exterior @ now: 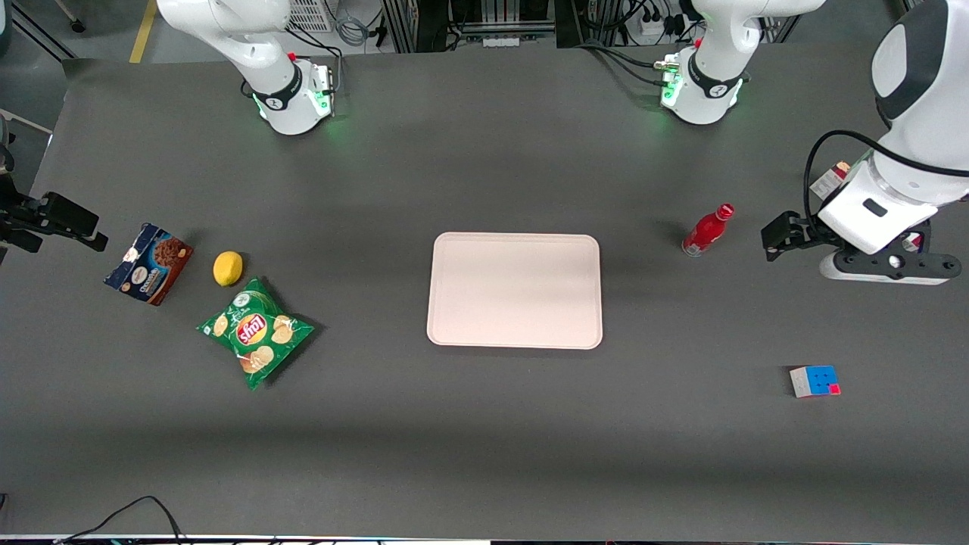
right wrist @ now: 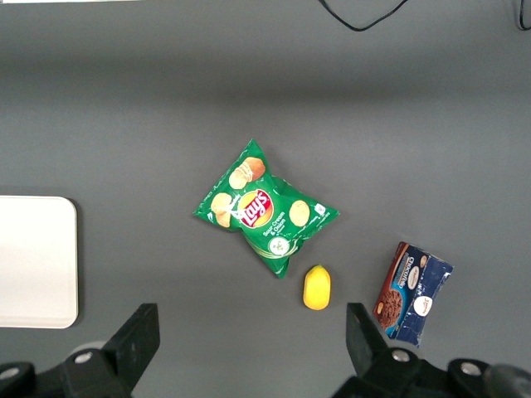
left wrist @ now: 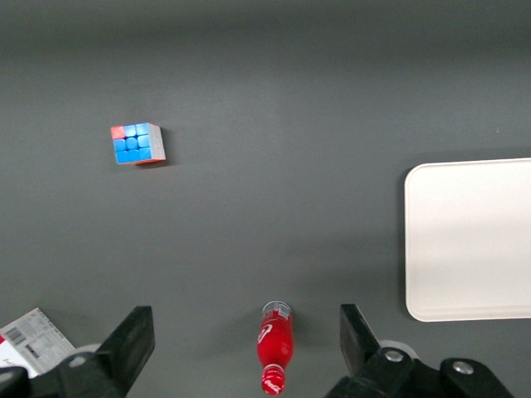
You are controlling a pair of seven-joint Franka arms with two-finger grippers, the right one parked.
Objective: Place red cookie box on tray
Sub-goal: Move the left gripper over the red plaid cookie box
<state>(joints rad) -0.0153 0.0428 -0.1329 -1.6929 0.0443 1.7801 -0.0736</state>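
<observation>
Nearest the front camera lies a colour cube (exterior: 814, 381), toward the working arm's end of the desk (exterior: 484, 439); farther from the camera stands a small red bottle (exterior: 707, 230), between the cube's end and the tray (exterior: 515, 291), which sits bare at the middle of the desk; the red cookie box (exterior: 831, 180) lies under the working arm, mostly hidden, only a corner with its white printed face showing, well apart from the tray; the tool (left wrist: 242, 332) hangs above the desk near that box and near the bottle, its fingers (left wrist: 133, 340) spread wide with nothing between them. My judgement: the step in hand is the approach, with the grasp not yet made; the next move calls for lining the open tool over the box, across its narrow width, lowering and closing, then carrying it past the bottle to the tray. Counted: one tray, one red cookie box, one bottle, one cube; toward the parked arm's end, one lemon (exterior: 228, 268), one green crisp bag (exterior: 256, 331), one blue-and-brown cookie box (exterior: 149, 263).
</observation>
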